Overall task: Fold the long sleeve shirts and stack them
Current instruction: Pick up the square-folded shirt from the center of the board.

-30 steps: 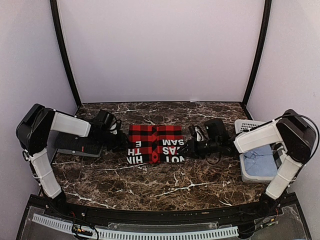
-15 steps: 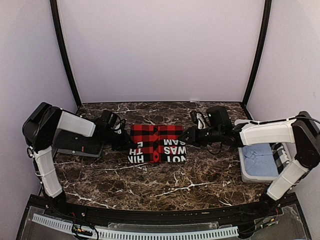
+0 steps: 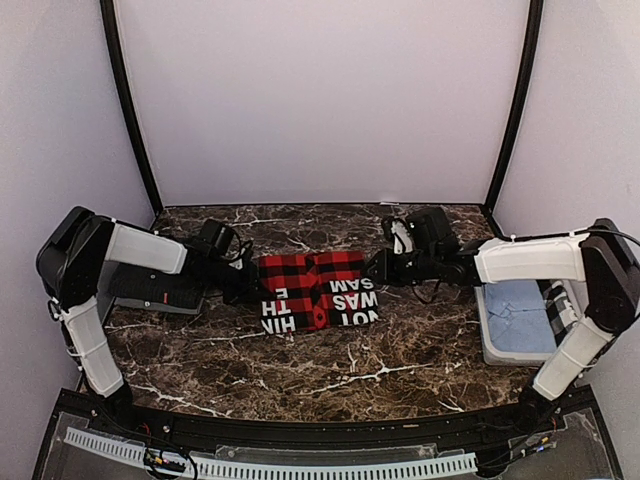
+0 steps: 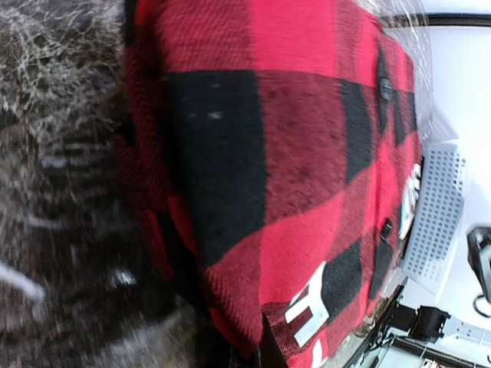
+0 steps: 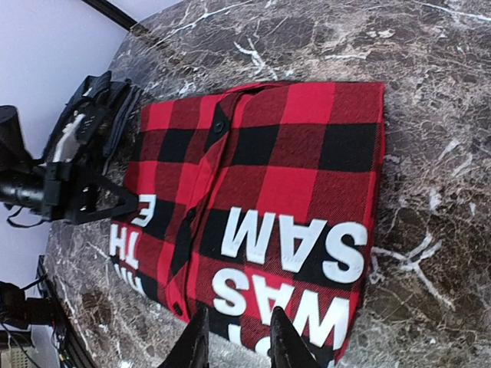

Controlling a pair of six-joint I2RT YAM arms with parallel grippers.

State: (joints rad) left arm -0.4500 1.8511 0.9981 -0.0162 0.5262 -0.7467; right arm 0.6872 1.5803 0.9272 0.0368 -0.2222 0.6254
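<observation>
Fingertips of the left gripper (image 3: 248,286) were pressed together on the left edge of the flannel (image 3: 315,290); in the left wrist view they were almost wholly cut off at the bottom, behind blurred cloth. Left of it, the charcoal shirt (image 3: 150,292) was seen folded on the table (image 3: 350,370), partly hidden under the left arm, its buttons too small to be made out. The flannel was laid folded at the table's middle, its long axis running left to right, the left end slightly nearer the arms. Its placket (image 5: 201,188) was set across that axis. The white lettering (image 3: 345,300) was turned upside down to the top camera, letter tops toward the arms, and words on the left half were cut short by the fold. At the flannel's right edge the right gripper (image 5: 238,316) was held with fingers spread; contact with the cloth could not be told. Farther right, a basket (image 3: 490,345) with a blue cloth (image 3: 520,318) was partly covered by the right arm.
</observation>
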